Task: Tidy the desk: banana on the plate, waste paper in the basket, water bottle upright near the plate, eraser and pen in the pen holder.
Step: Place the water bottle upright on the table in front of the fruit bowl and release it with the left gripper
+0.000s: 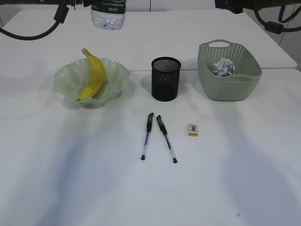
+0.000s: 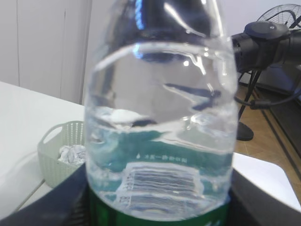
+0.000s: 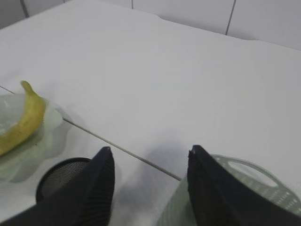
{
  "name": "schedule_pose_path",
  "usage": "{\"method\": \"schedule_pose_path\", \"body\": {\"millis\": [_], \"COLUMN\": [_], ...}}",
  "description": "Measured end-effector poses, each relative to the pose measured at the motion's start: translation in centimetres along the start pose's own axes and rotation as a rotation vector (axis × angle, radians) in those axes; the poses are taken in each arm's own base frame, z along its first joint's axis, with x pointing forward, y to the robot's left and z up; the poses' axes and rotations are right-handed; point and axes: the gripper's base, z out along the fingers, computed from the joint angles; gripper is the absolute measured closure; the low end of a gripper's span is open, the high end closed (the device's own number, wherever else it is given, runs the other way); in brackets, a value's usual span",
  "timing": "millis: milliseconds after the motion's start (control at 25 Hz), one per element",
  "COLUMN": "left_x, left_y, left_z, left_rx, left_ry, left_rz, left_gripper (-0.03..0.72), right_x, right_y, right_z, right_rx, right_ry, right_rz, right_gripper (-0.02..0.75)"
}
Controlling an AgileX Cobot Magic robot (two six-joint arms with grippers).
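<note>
My left gripper (image 2: 157,209) is shut on the water bottle (image 2: 160,117), which hangs base-down above the far desk (image 1: 108,14), its cap out of view. The banana (image 1: 94,75) lies in the plate (image 1: 63,80). Crumpled waste paper (image 1: 223,67) sits inside the basket (image 1: 228,89). Two pens (image 1: 147,135) (image 1: 166,138) and the eraser (image 1: 193,130) lie on the desk (image 1: 70,165) in front of the pen holder (image 1: 166,79). My right gripper (image 3: 149,153) is open and holds nothing, high above the gap between pen holder (image 3: 61,176) and basket (image 3: 244,174).
A seam between two tabletops runs behind the plate, holder and basket. Arm cables hang at the top left (image 1: 28,33) and top right (image 1: 273,23). A fan (image 2: 282,19) stands off the desk beyond the basket (image 2: 51,160).
</note>
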Motion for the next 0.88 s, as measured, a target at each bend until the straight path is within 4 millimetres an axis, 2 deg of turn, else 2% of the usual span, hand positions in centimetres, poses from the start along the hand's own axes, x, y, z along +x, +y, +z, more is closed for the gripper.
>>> {"method": "schedule_pose_path", "body": {"millis": [160, 480, 680, 880], "left_x": [0.4, 2.6, 2.7, 2.5], "left_y": [0.7, 1.4, 1.3, 1.6], "left_z": [-1.1, -2.5, -2.5, -2.5], "left_rx": [-0.026, -0.049, -0.04, -0.079], "left_ry": [0.049, 0.299, 0.317, 0.288], "left_rz": [0.021, 0.117, 0.122, 0.118], "left_gripper": [0.27, 0.27, 0.27, 0.276], "right_x": [0.4, 1.2, 1.6, 1.8], "right_y": [-0.9, -2.0, -2.6, -2.3], "right_z": [-0.4, -0.9, -1.2, -1.2], "right_rx": [0.025, 0.062, 0.082, 0.047], "right_ry": [0.028, 0.081, 0.118, 0.138], "right_rz": [-0.034, -0.006, 0.046, 0.059], "right_gripper": [0.356, 0.356, 0.356, 0.356]}}
